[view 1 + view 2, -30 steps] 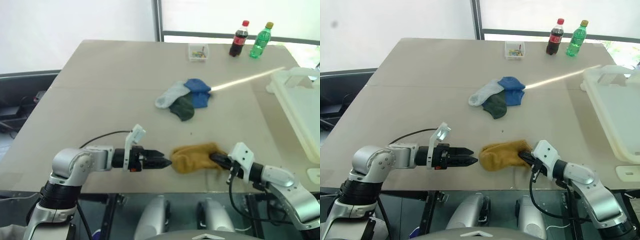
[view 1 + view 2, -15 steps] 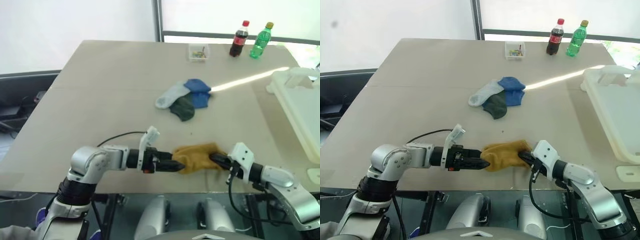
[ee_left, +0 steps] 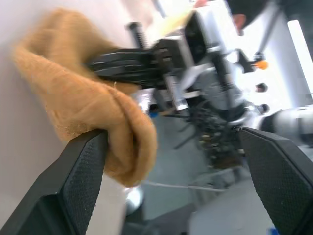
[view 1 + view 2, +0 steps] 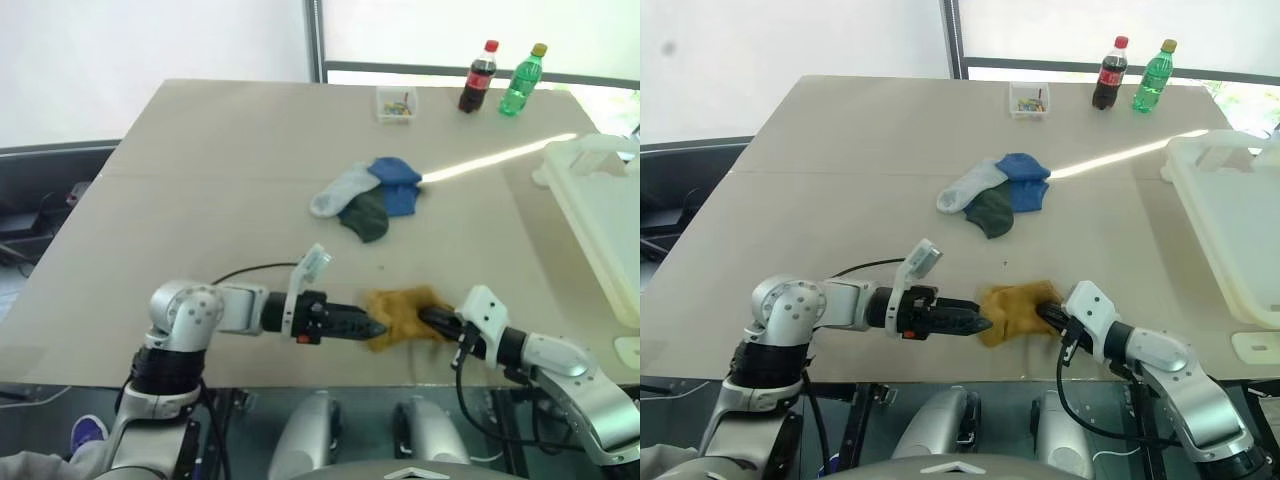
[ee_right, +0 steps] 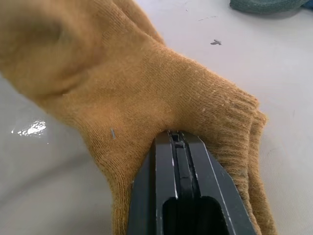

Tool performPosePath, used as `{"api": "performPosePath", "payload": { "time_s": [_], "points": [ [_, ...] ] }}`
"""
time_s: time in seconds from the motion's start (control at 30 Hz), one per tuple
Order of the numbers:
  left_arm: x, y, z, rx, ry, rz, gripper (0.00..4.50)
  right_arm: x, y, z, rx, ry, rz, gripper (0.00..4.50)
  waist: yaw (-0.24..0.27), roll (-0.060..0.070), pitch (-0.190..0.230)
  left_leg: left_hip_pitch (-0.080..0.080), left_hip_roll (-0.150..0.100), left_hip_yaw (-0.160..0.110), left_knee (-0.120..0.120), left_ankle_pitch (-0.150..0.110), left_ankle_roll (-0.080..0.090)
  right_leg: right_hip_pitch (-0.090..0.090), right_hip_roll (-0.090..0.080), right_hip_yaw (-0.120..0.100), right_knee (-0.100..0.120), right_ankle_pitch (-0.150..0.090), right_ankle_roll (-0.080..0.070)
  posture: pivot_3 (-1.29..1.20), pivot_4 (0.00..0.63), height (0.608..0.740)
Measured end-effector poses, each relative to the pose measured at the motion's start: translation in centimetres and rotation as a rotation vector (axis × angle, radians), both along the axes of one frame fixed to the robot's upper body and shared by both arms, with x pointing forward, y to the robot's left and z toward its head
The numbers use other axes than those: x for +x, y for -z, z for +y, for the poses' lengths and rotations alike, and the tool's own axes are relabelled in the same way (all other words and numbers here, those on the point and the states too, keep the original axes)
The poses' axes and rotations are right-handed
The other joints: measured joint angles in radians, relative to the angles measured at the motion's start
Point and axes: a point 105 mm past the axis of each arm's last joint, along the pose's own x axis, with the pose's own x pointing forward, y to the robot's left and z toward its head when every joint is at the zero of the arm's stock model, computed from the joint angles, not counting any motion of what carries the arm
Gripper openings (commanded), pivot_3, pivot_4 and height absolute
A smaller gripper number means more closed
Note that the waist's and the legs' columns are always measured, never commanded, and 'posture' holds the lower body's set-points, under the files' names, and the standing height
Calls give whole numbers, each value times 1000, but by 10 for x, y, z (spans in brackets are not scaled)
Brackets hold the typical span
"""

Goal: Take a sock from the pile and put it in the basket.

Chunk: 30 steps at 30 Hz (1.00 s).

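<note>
Silver-grey rounded arm shells, black joint bands; left gripper (image 4: 372,327) and right gripper (image 4: 428,318): 2 black fingers each, white wrist camera block; thin black cable looping from each forearm

Mustard sock (image 5: 146,98) fuzzy ribbed knit; table (image 4: 200,180) smooth matt.

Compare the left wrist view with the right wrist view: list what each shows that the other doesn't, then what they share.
Left wrist view alone: the left end effector, open, one finger against the yellow sock, with the right end effector's silver arm behind.

Right wrist view alone: the cuff clamped close up and an edge of the dark green sock.

Both: the yellow sock and the right end effector, shut on it.
</note>
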Motion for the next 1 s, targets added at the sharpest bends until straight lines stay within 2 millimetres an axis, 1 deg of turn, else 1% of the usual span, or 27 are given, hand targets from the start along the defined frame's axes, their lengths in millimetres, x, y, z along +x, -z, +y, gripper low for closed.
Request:
{"api": "performPosePath", "payload": {
  "time_s": [0.1, 0.23, 0.37, 0.6, 0.67, 0.73, 0.83, 0.93, 1.0],
  "points": [
    [3, 0, -4, -9, 1, 14, 4449, -1, 0, 0, 2, 3, 5, 0, 0, 0, 0, 0, 0, 0, 0, 0, 0, 0, 0, 0, 0, 0, 0, 0, 150, 729],
    [13, 3, -21, -63, 5, 57, 4449, -2, -1, -2, 10, 13, 18, 0, 3, 0, 0, 0, -1, 1, 0, 0, 0, 0, 1, -3, 0, 0, 0, 0, 150, 729],
    [19, 4, -34, -104, 25, 87, 4449, -4, -4, -3, 21, 22, 36, 0, 2, 0, 0, -2, -1, 0, 0, 0, 0, 0, 1, -3, 0, 0, 0, 0, 150, 729],
    [27, 0, -53, -147, 51, 87, 4449, -6, -8, -2, 36, 34, 50, 0, 2, 0, 0, -3, -1, 0, 0, 0, 0, 0, 1, -4, -1, 0, 0, 0, 150, 729],
    [29, 0, -61, -165, 58, 96, 4449, -8, -12, -3, 44, 47, 49, 0, 3, 0, 0, -4, -1, -1, 0, 0, 0, 0, 1, -5, -2, 0, 0, 0, 150, 729],
    [32, -1, -68, -181, 63, 102, 4449, -10, -21, -3, 53, 47, 37, 0, 3, 0, 0, -4, -1, -1, 0, 0, 0, 0, 1, -5, -2, 0, 0, 0, 150, 729],
    [31, 0, -73, -193, 70, 105, 4449, -12, -34, -7, 51, 57, 20, 0, 2, 0, 0, -4, -1, -1, 0, 0, 0, 0, 0, -5, -2, 0, 0, 0, 150, 729],
    [31, 0, -76, -207, 78, 100, 4449, -16, -41, -12, 45, 73, 26, 0, 2, 0, 0, -4, -1, -1, 0, 0, 1, 0, 0, -6, -2, 0, 0, 0, 150, 729],
    [31, 0, -79, -214, 81, 106, 4449, -20, -42, -13, 34, 65, 40, 0, 4, 0, 0, -5, -1, -2, 0, 0, 1, 0, 0, -6, -2, 0, 0, 0, 150, 729]
  ]
}}
